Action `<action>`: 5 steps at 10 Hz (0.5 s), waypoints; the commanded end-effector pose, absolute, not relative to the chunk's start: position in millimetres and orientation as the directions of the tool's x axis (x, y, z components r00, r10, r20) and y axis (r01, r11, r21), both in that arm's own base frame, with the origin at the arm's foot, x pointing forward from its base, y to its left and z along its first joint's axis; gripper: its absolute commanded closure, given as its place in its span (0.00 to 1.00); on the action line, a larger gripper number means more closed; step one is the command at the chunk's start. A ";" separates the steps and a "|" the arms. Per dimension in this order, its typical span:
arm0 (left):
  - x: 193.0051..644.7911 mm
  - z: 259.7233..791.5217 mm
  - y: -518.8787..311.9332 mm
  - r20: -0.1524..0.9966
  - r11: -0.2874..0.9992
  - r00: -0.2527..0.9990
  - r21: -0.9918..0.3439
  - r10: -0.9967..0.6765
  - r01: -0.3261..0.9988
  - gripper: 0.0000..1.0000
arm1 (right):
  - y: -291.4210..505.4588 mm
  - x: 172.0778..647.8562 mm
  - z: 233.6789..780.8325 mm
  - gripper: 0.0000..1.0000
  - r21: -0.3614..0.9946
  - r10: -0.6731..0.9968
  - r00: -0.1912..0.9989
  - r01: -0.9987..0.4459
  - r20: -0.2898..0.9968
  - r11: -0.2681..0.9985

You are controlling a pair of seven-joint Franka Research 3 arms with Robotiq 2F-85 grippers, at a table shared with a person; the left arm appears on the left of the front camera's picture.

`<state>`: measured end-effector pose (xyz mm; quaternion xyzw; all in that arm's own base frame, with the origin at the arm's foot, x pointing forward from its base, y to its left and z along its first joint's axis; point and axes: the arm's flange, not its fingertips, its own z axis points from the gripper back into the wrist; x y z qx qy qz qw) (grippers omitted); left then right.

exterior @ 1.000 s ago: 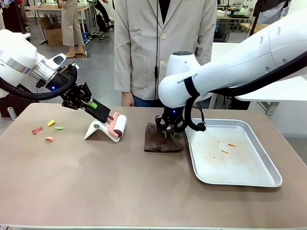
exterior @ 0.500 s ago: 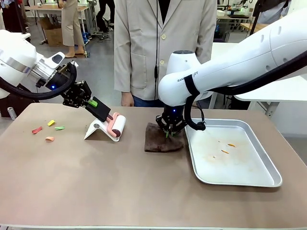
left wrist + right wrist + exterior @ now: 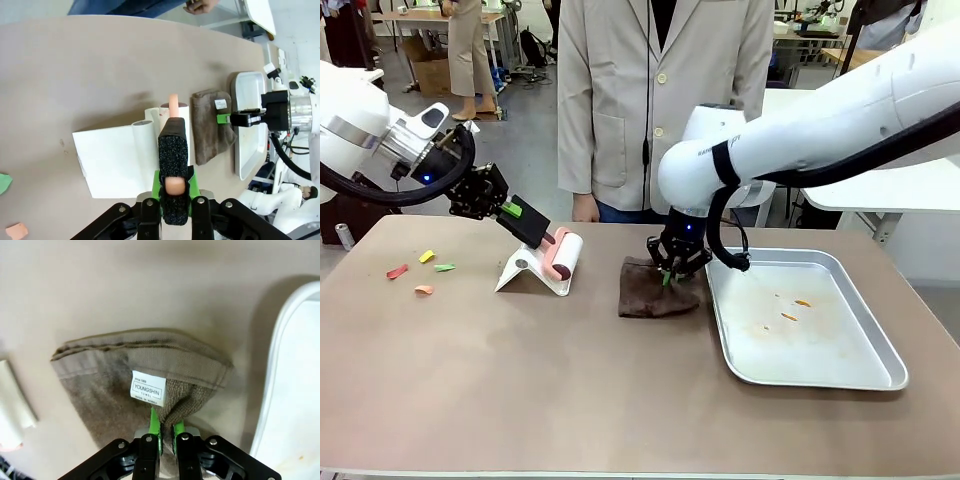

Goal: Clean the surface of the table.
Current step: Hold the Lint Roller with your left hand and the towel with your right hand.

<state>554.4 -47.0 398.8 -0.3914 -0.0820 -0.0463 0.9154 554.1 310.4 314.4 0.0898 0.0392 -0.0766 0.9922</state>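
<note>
A workshop with white-topped tables (image 3: 880, 185) lies behind; a person (image 3: 660, 100) in a pale coat stands at the far edge of the brownish table (image 3: 520, 400), which spans the whole foreground. The left gripper (image 3: 535, 232) has its fingers clamped on the black handle of a lint roller (image 3: 565, 258), whose head rests at the edge of a white stand (image 3: 525, 272). The right gripper (image 3: 667, 277) has its fingers pinched narrowly on a fold of the brown towel (image 3: 650, 295), which lies flat just beside the metal tray (image 3: 880, 372). Coloured paper scraps (image 3: 425, 257) lie on the table's left end, and orange crumbs (image 3: 790, 316) sit in the tray. Cleaning appears barely begun: both tools are gripped, but the scraps remain uncollected.
</note>
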 end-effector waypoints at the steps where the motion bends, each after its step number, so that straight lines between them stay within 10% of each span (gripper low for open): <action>1: 541.1 405.8 -34.5 0.176 0.629 0.983 -0.759 -0.051 0.169 1.00 | 282.1 537.5 333.0 1.00 0.345 -0.132 0.983 0.168 -0.126 0.923; 5: 534.2 427.2 6.7 0.066 0.393 0.998 -0.917 -0.025 0.070 1.00 | 246.0 519.4 356.4 1.00 0.664 -0.077 0.967 0.225 -0.245 0.713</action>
